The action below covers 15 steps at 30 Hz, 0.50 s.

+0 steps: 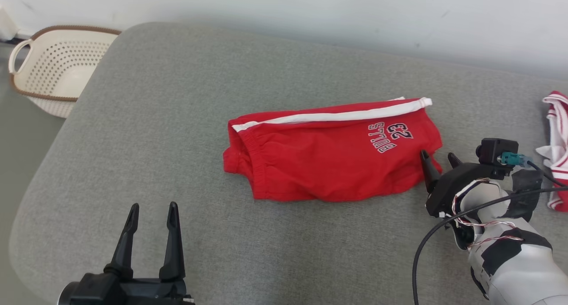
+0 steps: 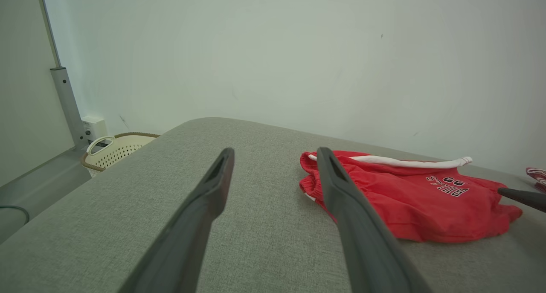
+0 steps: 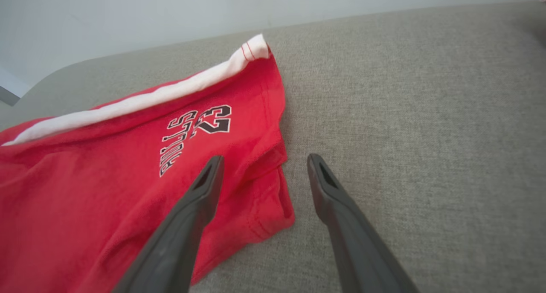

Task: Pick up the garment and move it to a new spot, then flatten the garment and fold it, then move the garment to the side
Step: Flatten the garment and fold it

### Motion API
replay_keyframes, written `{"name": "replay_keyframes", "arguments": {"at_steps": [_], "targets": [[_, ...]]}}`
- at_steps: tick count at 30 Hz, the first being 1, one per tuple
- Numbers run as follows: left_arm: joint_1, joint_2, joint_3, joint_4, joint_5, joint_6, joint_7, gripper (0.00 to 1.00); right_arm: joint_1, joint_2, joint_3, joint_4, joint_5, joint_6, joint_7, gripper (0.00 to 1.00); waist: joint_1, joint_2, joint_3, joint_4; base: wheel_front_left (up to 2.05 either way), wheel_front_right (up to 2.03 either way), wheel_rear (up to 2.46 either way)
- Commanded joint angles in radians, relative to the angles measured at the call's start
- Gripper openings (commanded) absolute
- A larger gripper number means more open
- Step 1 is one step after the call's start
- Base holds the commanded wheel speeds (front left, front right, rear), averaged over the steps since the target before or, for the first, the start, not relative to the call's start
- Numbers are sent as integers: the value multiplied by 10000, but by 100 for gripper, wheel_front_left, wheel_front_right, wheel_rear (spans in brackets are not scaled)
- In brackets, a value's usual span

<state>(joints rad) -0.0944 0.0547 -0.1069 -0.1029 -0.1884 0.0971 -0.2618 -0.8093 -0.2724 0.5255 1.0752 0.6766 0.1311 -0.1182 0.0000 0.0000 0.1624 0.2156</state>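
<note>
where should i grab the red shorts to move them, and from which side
Take the leg-hem corner of the shorts, coming in low from their right end with the right tool. The folded layers end in a free edge there, and the open tool's fingers stand either side of that edge, so one finger could probably slide under it.

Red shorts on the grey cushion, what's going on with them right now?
A two-armed robot is working on the shorts, which lie on the cushion, apparently folded over lengthways. The right gripper is open at their hem corner near the printed lettering, one finger over the fabric and one over the cushion, gripping nothing. The left gripper is open too, well clear of the shorts. A basket sits off to the left.
</note>
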Motion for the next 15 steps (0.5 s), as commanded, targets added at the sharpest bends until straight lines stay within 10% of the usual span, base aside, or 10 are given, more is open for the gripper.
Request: {"name": "replay_keyframes", "arguments": {"at_steps": [1,9,10,11,12,15], "targets": [[-129,-24,18,15,8,-67,-39,100,-51,45,-9,97,-76,-6,2,100,0,0,167,198,0,0,0],[-124,-41,191,105,31,-90,-39,100,-210,526,-14,1173,-318,-6,62,100,0,0,158,273,0,0,0],[-114,-42,198,123,9,-84,-39,100,-200,575,8,1214,-336,-6,38,88,0,0,145,249,0,0,0],[-103,-43,194,146,-7,-86,-39,100,-194,601,49,1262,-379,-8,30,22,0,0,132,227,0,0,0],[-109,-41,176,164,-22,-84,-39,100,-203,622,77,1294,-398,-6,33,0,0,0,126,211,0,0,0],[-181,-42,86,205,-73,-37,-39,100,-256,665,141,1299,-435,-8,-134,0,0,0,115,193,0,0,0]]}}
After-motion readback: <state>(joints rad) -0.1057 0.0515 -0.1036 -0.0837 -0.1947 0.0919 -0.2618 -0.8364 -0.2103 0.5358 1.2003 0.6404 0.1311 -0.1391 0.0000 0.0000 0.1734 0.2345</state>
